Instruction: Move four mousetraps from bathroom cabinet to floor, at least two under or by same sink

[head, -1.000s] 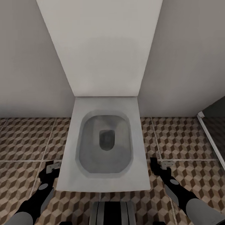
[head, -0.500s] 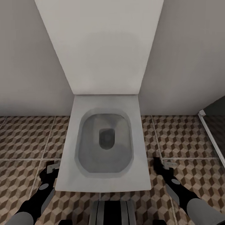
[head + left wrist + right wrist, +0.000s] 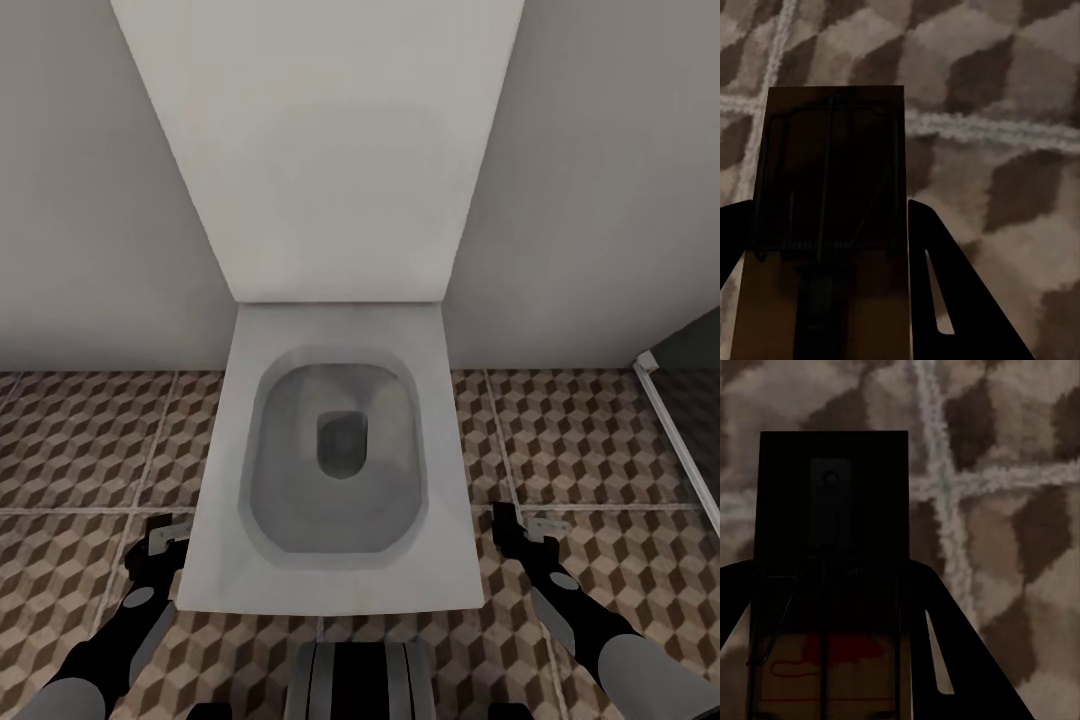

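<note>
Nothing has visibly shifted in the last half second: both arms hang beside the toilet (image 3: 340, 450), left fingers (image 3: 945, 292) and right fingers (image 3: 945, 652) each gripping a mousetrap (image 3: 832, 195) (image 3: 832, 547) above the bathroom floor (image 3: 80, 440), so carrying toward the sink seems next.

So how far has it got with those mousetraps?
Partway, it seems. Each gripper is shut on a mousetrap: the left gripper holds the left mousetrap and the right gripper the right mousetrap, so two are out of the cabinet. Both hang over the bathroom floor beside a toilet. None lies on the tiles here; placing remains.
</note>
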